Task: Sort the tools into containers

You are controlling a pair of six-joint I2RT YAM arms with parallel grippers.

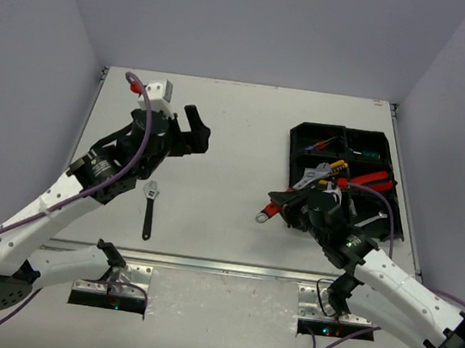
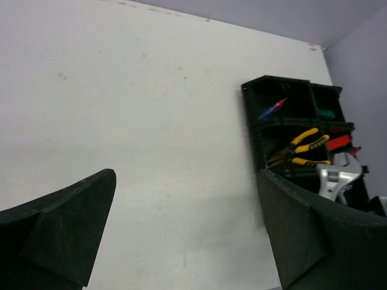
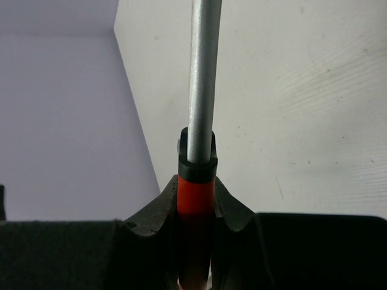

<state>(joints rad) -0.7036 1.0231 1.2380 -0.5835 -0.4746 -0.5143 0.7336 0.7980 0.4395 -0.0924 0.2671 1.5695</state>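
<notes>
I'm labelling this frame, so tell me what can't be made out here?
Right wrist view: red-handled wrench head, cut off by the top edge.
Top view: the tray's near compartments, under the right gripper.
Left wrist view: tray's near end, behind a finger of the left gripper.
</notes>
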